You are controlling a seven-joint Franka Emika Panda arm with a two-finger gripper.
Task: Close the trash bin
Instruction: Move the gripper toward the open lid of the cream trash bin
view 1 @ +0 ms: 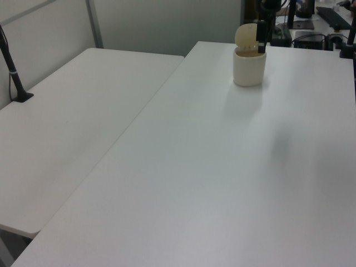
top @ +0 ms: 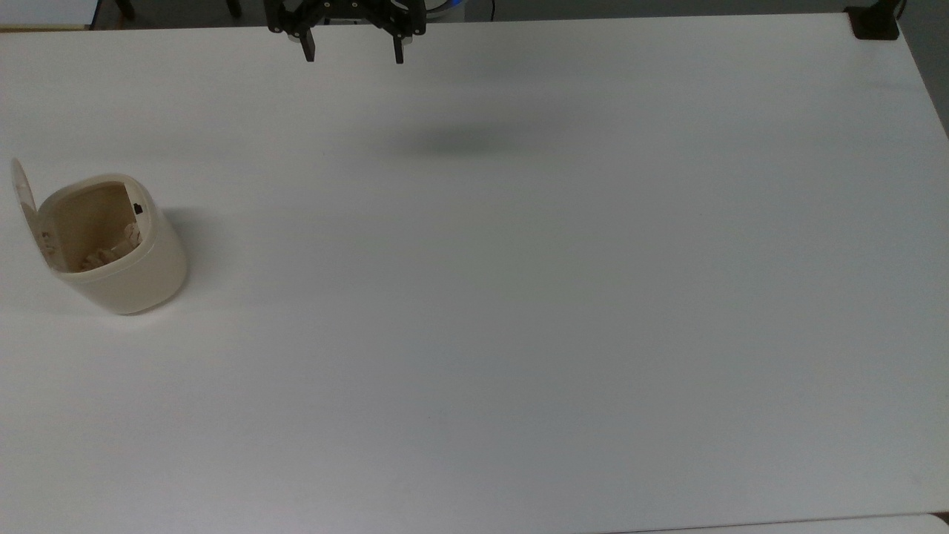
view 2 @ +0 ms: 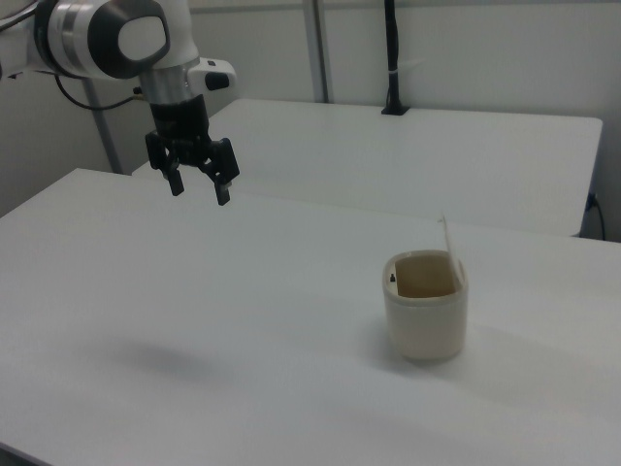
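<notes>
White table (top: 519, 334), bare foreground; trash bin (top: 122, 256), lid (top: 22, 196) upright, unclosed; gripper (top: 354, 50) spread, empty, well apart; approach pending, next: reach lid, push down.

- Setting: robotics lab.
- White tables (view 2: 408, 146) pushed together; camera posts (view 1: 11, 67) clamped at edges.
- Cables and equipment (view 1: 311, 28) at 1 o'clock, left view.

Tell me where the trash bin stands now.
The trash bin stands alone near the left edge of the table in the top view, lid up, far from the gripper.
</notes>
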